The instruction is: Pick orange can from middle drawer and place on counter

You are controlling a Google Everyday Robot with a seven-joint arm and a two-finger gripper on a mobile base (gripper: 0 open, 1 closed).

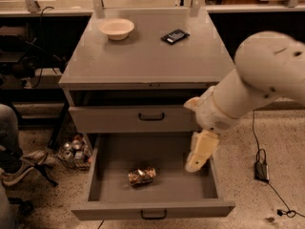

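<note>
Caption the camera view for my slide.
Gripper hangs over the open middle drawer, apart from the orange can on its floor; counter holds a bowl.

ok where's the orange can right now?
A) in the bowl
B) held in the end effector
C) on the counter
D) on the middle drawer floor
D: the orange can lies on the floor of the open middle drawer, while the end effector hangs over the drawer's right side, apart from the can.

gripper [194,165] over middle drawer [119,156] right side | orange can [142,175] (apart, leftward) | upper drawer [109,119] overhangs rear
</note>
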